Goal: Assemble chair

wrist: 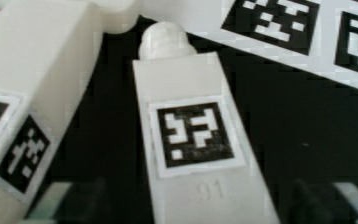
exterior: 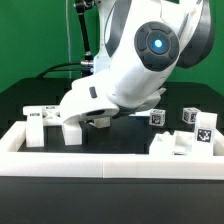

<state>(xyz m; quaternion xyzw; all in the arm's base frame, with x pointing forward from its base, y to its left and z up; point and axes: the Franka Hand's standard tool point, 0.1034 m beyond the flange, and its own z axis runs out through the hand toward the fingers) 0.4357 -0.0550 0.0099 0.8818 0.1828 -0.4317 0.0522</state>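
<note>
One arm (exterior: 130,60), bent low over the black table (exterior: 122,136). One gripper (wrist: 197,206), jaws apart and straddling one white leg post (wrist: 194,120). Two dark fingers (wrist: 73,200) counted, one on either side of the post, a dark gap on each side (edges blurred, so light contact not ruled out). One tag on the post's upper face, one rounded peg at its far end. Just beside the post, one larger white chair piece (wrist: 43,90) carrying two tags. Beyond the peg end, two more tags (wrist: 274,20), carrier not identifiable.

In the exterior view, chair lying in loose parts: two white pieces (exterior: 42,128) at the exterior view's left, under the arm. A cluster (exterior: 185,135) with three tags visible at the exterior view's right, well apart from them. One low white border rail (exterior: 100,166) along the near edge.
</note>
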